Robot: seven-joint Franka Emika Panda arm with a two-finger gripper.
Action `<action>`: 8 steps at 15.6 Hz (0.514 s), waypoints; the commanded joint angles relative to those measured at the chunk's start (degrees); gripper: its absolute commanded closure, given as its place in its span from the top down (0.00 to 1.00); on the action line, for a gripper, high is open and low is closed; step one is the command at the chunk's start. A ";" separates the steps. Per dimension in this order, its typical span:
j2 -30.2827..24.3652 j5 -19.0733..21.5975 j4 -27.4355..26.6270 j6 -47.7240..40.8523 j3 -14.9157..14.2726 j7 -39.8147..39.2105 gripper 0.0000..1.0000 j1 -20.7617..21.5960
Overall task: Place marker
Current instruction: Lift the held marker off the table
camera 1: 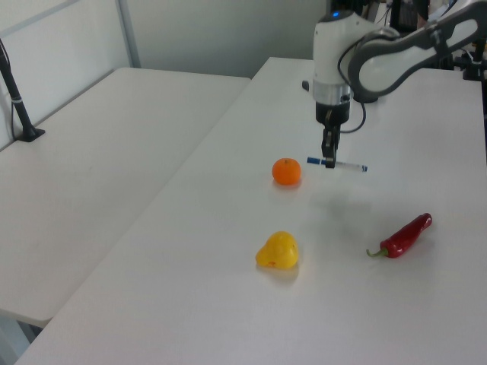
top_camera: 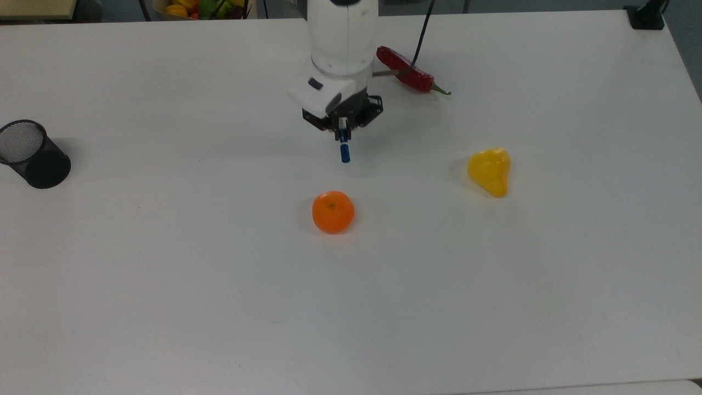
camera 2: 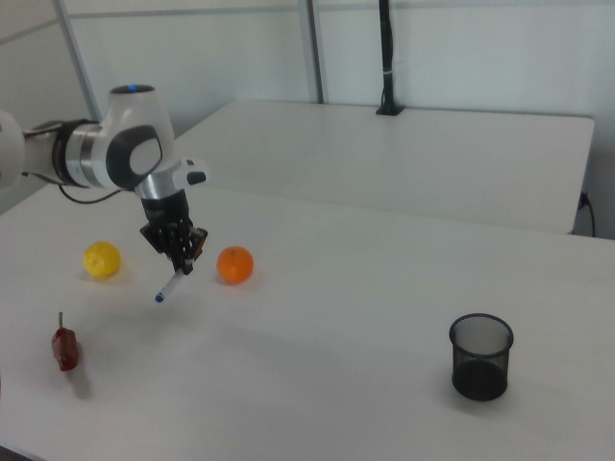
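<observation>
The table carries 1 mesh cup at the top view's left edge. The gripper pinches the marker off-centre, airborne, upper centre. Risk: the long free end pivots or slips out during transfer.

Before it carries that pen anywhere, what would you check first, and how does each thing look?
1. Hand shut on the marker: ok.
2. Marker lifted off the table, its shadow lying apart below in the left view: ok.
3. Marker level: ok in the left view, tilted in the right view; cannot tell.
4. Orange apart from the marker: ok.
5. Mesh cup upright and open on top: ok.
6. Where the marker belongs: cannot tell.
</observation>
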 commanded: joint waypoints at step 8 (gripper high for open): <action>-13.84 4.76 3.98 -12.89 -4.42 0.67 0.00 -4.29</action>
